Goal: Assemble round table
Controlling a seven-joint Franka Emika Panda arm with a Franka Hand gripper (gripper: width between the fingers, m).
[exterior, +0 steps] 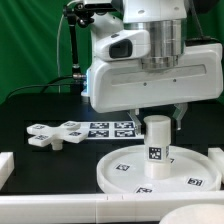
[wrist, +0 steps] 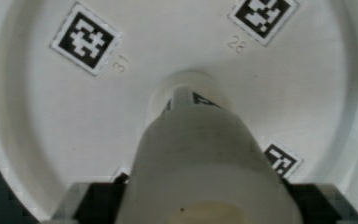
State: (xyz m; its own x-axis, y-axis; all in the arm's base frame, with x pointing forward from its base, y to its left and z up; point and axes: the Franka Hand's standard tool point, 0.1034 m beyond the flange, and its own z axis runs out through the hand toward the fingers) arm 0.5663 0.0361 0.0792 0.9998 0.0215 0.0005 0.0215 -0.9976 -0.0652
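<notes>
Nearest, the round disc [exterior: 108, 172] is seen lying flat on the table [exterior: 40, 165]. The leg [exterior: 156, 142] is stood upright on it and is pinched near its top by the tool [exterior: 157, 119], whose fingertips are largely hidden. Farther back, the cross-shaped piece [exterior: 55, 133] is laid beside the marker board [exterior: 112, 128].

The white disc [exterior: 112, 172], leg [exterior: 157, 135] and cross-shaped piece [exterior: 55, 135] bear black-and-white square tags [exterior: 155, 153].

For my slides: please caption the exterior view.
The pincer grips the upright cylinder leg at the centre of the round disc; the cross-shaped piece lies apart at the exterior view's left.
</notes>
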